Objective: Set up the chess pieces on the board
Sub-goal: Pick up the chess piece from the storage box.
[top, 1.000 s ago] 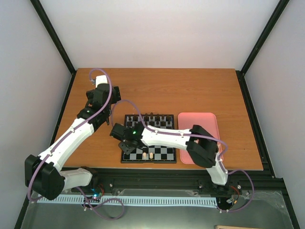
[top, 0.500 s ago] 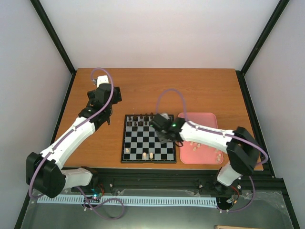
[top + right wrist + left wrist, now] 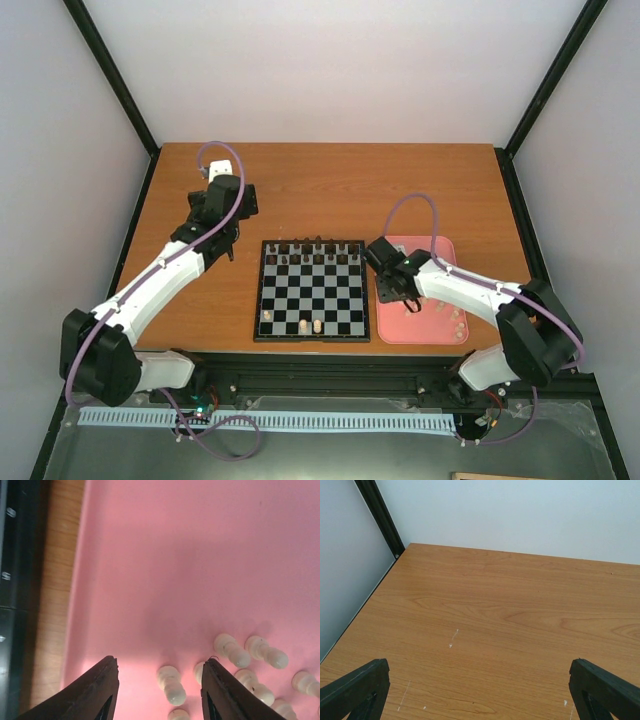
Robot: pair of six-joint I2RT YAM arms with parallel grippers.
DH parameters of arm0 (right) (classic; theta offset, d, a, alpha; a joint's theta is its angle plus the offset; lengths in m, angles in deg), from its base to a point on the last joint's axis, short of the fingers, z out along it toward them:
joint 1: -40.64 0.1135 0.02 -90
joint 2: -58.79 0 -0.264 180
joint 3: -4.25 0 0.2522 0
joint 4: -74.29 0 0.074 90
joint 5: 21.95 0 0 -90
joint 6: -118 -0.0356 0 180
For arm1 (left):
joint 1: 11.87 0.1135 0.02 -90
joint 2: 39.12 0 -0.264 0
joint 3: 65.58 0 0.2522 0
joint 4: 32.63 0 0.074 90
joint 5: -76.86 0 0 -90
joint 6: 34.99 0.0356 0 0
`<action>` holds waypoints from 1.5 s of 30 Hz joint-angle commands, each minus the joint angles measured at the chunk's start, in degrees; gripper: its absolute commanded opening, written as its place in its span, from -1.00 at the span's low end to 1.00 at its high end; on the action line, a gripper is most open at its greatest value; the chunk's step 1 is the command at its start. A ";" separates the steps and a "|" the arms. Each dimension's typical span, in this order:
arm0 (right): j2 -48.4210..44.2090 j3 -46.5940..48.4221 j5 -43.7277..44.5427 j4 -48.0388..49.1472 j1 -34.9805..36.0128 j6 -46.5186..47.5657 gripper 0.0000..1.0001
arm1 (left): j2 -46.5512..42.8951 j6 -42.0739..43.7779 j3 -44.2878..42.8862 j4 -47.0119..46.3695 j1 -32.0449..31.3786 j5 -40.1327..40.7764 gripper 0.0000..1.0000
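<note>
Left gripper [image 3: 480, 692]: I see it spread wide, empty, over bare table [image 3: 510, 610].
Right gripper [image 3: 161, 662]: jaws apart, low over the tray [image 3: 150, 555], gripping nothing.
Board [image 3: 320, 290]: just left of the tray.
Pieces [image 3: 170, 684]: mostly lying on the tray (one between my right fingers); three stand on the board's near rows.

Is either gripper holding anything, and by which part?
Nothing is held. Left gripper is open over the table; right gripper is open above pieces in the tray.
</note>
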 commanded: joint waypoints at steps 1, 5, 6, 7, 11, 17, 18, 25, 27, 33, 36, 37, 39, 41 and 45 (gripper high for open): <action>-0.55 -2.02 -1.33 2.55 -1.64 0.31 -0.10 | 1.10 -0.02 -1.64 -1.10 -0.36 0.13 1.00; -0.77 -2.95 -1.71 2.79 -2.12 0.56 -0.17 | 1.75 -0.08 -1.81 -1.23 -0.38 0.16 0.99; -0.80 -3.11 -1.76 2.90 -2.21 0.65 -0.18 | 1.88 -0.08 -1.86 -1.19 -0.36 0.20 1.00; -0.77 -3.36 -1.94 3.06 -2.42 0.79 -0.19 | 1.97 -0.10 -1.90 -1.18 -0.38 0.17 1.00; -0.24 -4.20 -2.39 3.51 -3.17 0.92 -0.21 | 2.07 -0.03 -1.76 -1.26 -0.41 0.25 1.00; -0.24 -4.79 -2.60 3.93 -3.96 1.02 -0.27 | 2.37 -0.10 -1.91 -1.35 -0.39 0.16 0.99; -0.11 -4.83 -2.60 4.03 -4.05 1.09 -0.29 | 2.50 -0.10 -1.92 -1.36 -0.38 0.19 1.00; 1.19 -5.22 -3.38 4.87 -4.59 1.59 -0.45 | 2.92 -0.01 -2.14 -1.36 -0.39 0.31 1.00; 1.34 -5.37 -3.34 4.96 -4.76 1.71 -0.47 | 2.93 0.00 -2.16 -1.36 -0.39 0.36 1.00; 1.34 -5.44 -3.54 5.04 -5.05 1.99 -0.58 | 3.33 -0.01 -2.25 -1.29 -0.38 0.41 1.00; 0.68 -5.15 -3.65 4.82 -5.05 1.97 -0.66 | 3.41 -0.01 -2.28 -1.27 -0.38 0.42 0.99; 0.37 -5.00 -3.58 4.62 -5.05 1.97 -0.68 | 3.47 -0.01 -2.29 -1.27 -0.44 0.50 0.99; -0.29 -4.60 -3.39 4.03 -5.05 2.05 -0.80 | 3.46 -0.03 -2.40 -1.19 -0.38 0.62 1.00; -1.07 -3.94 -3.72 3.18 -5.05 2.03 -0.88 | 3.43 -0.01 -2.37 -1.06 -0.40 0.71 0.99; -4.44 -1.91 -4.64 1.10 -4.90 2.20 -0.93 | 3.19 -0.01 -2.41 -0.79 -0.36 0.86 1.00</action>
